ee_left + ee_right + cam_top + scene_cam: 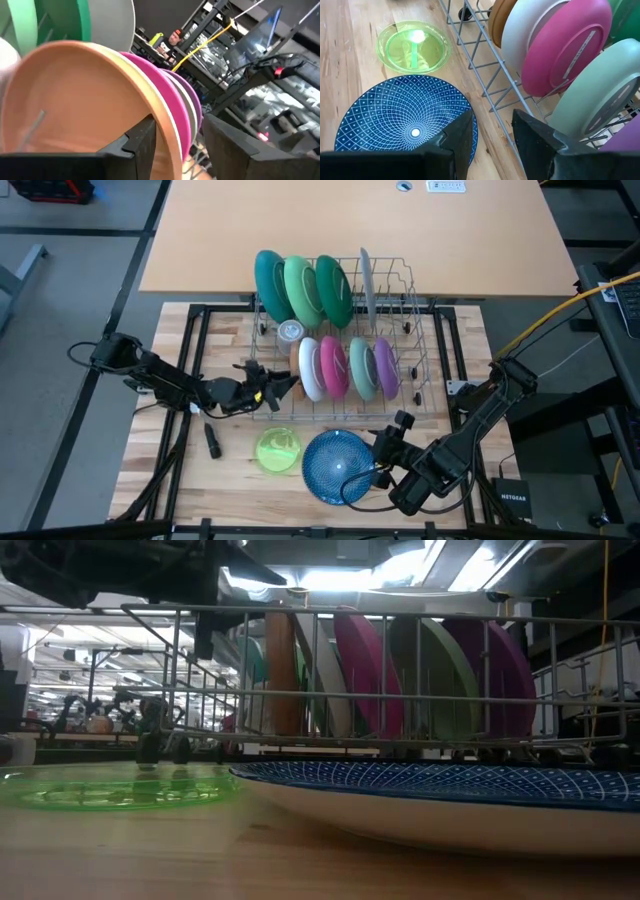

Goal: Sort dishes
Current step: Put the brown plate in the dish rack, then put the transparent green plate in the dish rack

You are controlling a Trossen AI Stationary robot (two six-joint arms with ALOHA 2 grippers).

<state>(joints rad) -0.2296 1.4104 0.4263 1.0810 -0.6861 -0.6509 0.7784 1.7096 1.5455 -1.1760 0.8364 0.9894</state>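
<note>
Dishes mostly stand on edge in the wire rack (395,310); two lie flat on the table (180,470): the blue patterned plate (336,466) and the clear green bowl (278,450). Left gripper (177,145) is at the front row's end, jaws part open around the rim of the tan plate (85,100). My read: it's letting go of that plate, so keep it parallel to the wires and move straight along the slot, clear of the white plate (309,367) next to it. Right gripper (492,137) hovers over the blue plate's edge, jaws open, empty. Count: back row four (teal, two green, grey); front row five (tan, white, pink, pale green, purple).
</note>
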